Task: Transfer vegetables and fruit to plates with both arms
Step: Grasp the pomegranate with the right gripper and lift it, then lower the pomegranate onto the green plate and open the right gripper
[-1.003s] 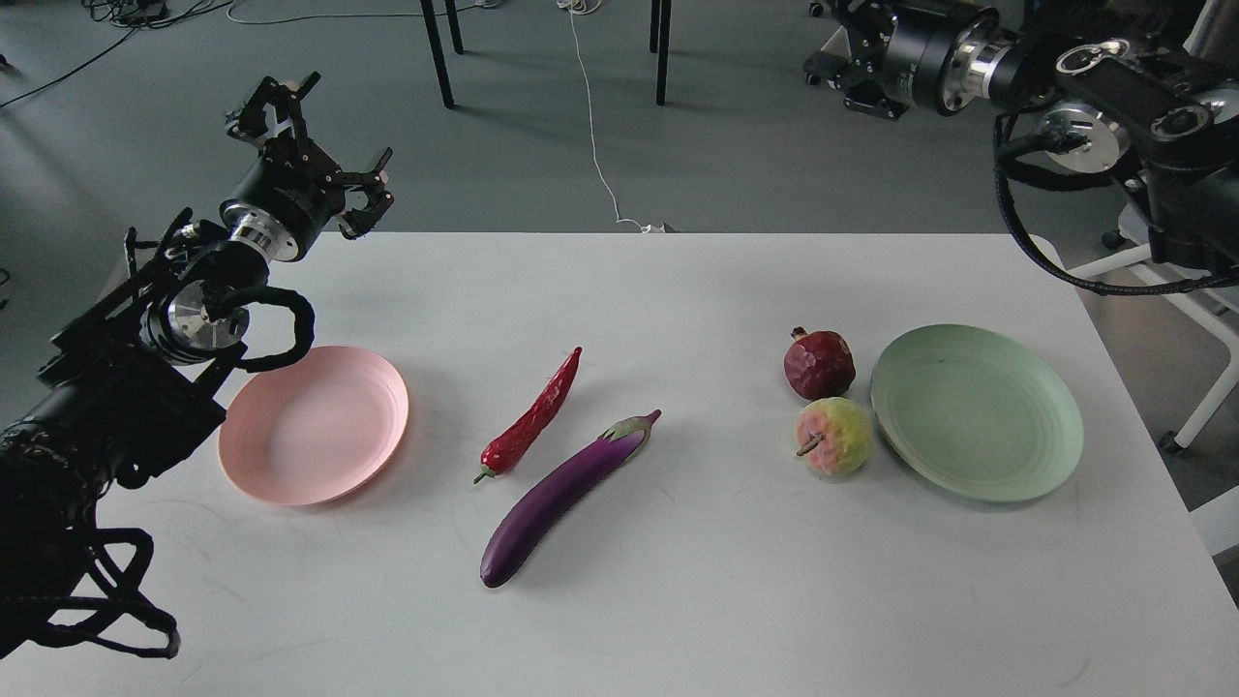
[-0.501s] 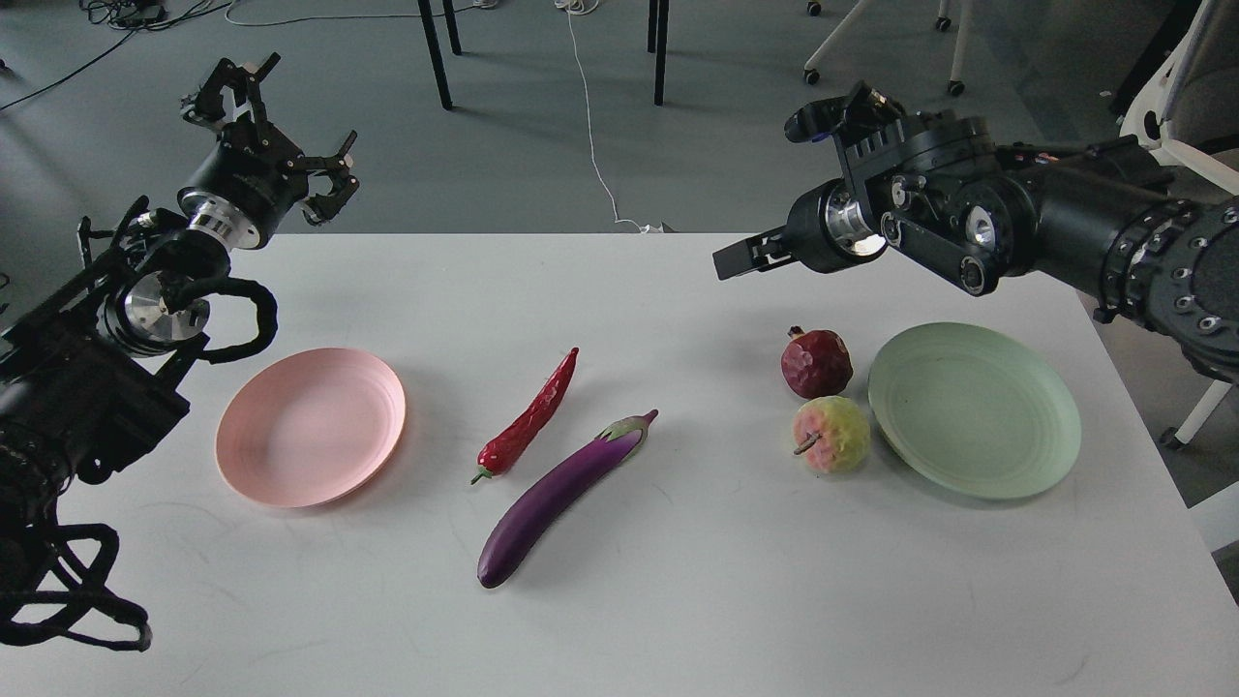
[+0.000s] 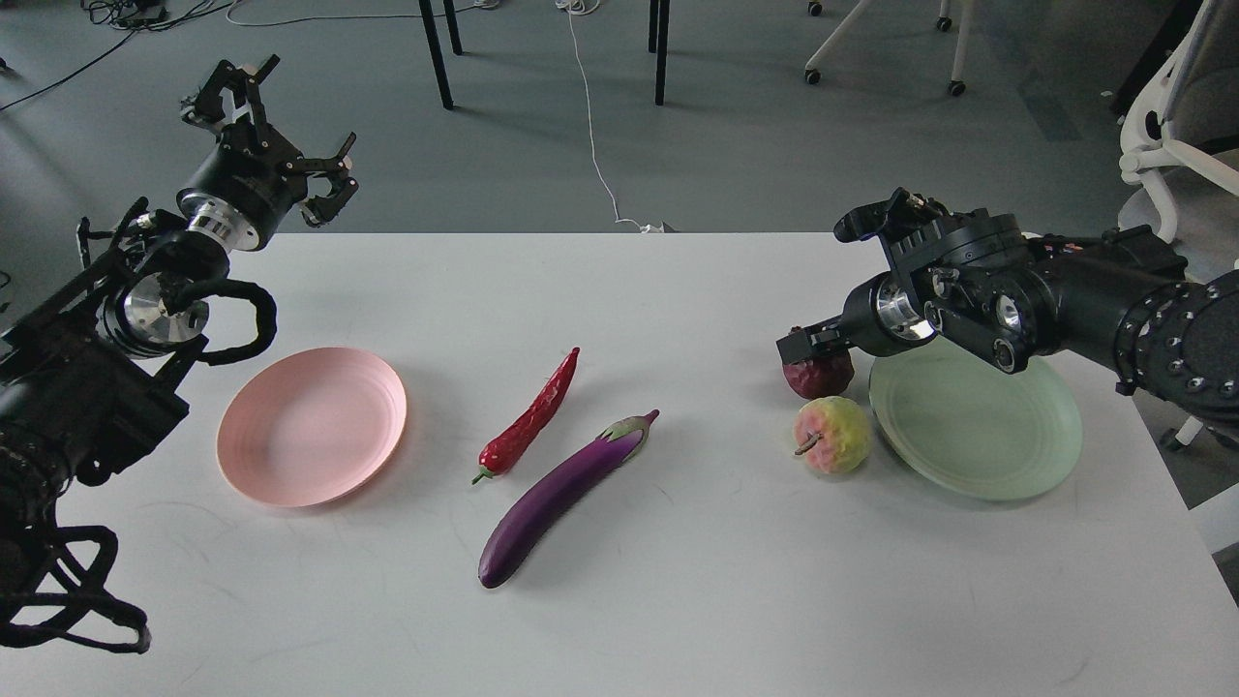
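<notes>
A purple eggplant [image 3: 561, 499] and a red chili pepper [image 3: 530, 418] lie side by side at the middle of the white table [image 3: 678, 600]. A pale pink plate [image 3: 312, 426] sits to their left, with nothing on it. A dark red pomegranate [image 3: 821, 376] and a bumpy yellow-pink fruit [image 3: 832, 436] sit against the left rim of the pale green plate [image 3: 978, 426], which has nothing on it. My left gripper [image 3: 286, 126] is open and held above the table's far left corner. My right gripper [image 3: 805, 342] is at the top of the pomegranate and hides part of it; its fingers cannot be told apart.
My right arm [image 3: 1065, 300] reaches over the green plate's far rim. Dark chair legs [image 3: 436, 53] stand on the floor behind the table, a white office chair [image 3: 1162, 136] stands at the right, and a white cable [image 3: 595, 145] runs to the table's far edge.
My right arm has swung in and come down from high at the back right to the pomegranate. My left gripper moved up and left a second ago and has held still since.
</notes>
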You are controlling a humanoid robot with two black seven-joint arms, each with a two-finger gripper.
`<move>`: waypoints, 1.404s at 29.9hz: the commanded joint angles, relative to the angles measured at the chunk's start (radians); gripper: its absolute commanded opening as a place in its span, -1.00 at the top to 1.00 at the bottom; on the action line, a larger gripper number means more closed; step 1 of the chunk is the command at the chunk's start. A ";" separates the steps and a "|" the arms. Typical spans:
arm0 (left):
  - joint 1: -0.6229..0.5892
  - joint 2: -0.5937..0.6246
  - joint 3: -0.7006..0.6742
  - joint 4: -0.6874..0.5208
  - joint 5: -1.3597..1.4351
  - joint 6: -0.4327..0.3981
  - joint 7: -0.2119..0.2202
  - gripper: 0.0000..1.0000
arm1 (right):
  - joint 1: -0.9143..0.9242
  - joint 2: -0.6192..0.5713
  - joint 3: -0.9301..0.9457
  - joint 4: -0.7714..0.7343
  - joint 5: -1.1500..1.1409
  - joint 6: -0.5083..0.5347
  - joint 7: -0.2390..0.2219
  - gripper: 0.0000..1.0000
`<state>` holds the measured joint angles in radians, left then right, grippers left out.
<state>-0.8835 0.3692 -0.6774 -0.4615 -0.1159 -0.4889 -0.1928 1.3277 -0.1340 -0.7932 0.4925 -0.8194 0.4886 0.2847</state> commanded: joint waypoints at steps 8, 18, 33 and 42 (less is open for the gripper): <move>0.000 0.007 0.004 0.000 0.002 0.000 0.001 -0.96 | 0.014 -0.068 0.018 0.081 0.005 0.000 0.059 0.05; -0.005 0.010 0.002 -0.002 0.004 0.000 0.003 -0.96 | 0.163 -0.344 0.069 0.258 -0.105 0.000 0.053 0.06; -0.005 0.008 0.009 -0.003 0.008 0.000 0.001 -0.96 | -0.062 -0.496 0.132 0.253 -0.190 -0.142 0.050 -0.42; -0.006 0.007 0.009 -0.003 0.008 0.000 0.001 -0.96 | -0.061 -0.521 0.152 0.253 -0.191 -0.133 0.045 -0.97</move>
<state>-0.8888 0.3752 -0.6687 -0.4649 -0.1073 -0.4886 -0.1917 1.2641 -0.6472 -0.6397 0.7495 -1.0090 0.3543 0.3298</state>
